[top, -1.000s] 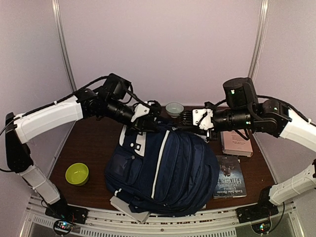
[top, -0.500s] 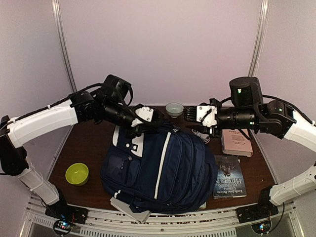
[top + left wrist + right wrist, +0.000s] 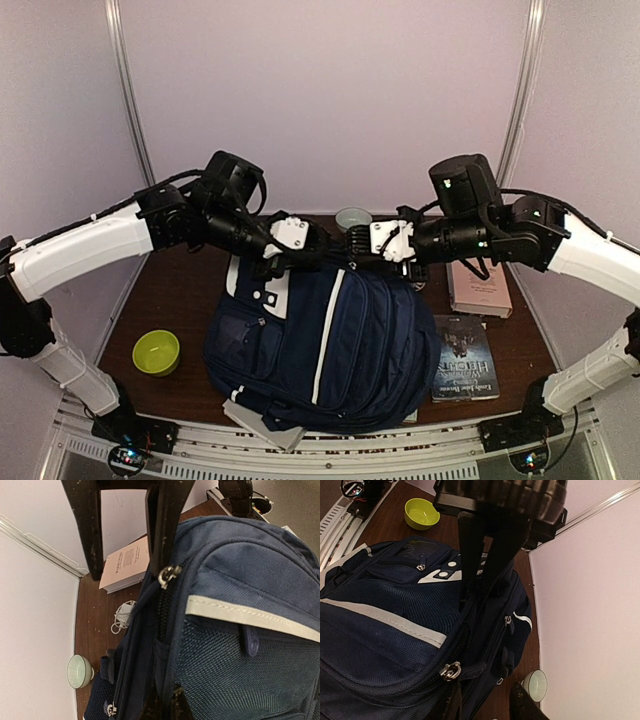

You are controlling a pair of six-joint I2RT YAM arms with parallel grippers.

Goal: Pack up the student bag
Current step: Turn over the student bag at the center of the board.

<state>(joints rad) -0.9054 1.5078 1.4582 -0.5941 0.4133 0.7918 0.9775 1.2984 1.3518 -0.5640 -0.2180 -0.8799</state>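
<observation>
The student bag [image 3: 330, 350] lies at the middle of the desk [image 3: 190, 300], front panel up. Its long axis runs from 12 to 6 o'clock, and a thin white stripe [image 3: 325, 330] follows that line. The top end, with its white-grey patches [image 3: 262, 285], points to 12 o'clock and is raised. The bottom bulges toward the near edge at 6 o'clock. The left pincer [image 3: 315, 250] comes in from 10 o'clock, and its jaws are open at the fabric of the top edge, just beside a metal zip pull [image 3: 167, 575]. The right pincer [image 3: 352, 248] comes in from 2 o'clock, close to the left one. Its jaws stand a little apart, with the tips down at the zip seam. A pale bowl [image 3: 352, 217] sits at 12 o'clock just beyond both pincers. A light-covered book [image 3: 478, 290] lies at 3 o'clock and a dark-covered book [image 3: 465, 358] at 4 o'clock, both just beside the bag. A green bowl [image 3: 156, 352] stands apart at 8 o'clock. A flat grey slab [image 3: 262, 420] pokes out from under the bag at 7 o'clock. The left wrist view shows a coiled white cable [image 3: 121, 617] beside the bag's top.
</observation>
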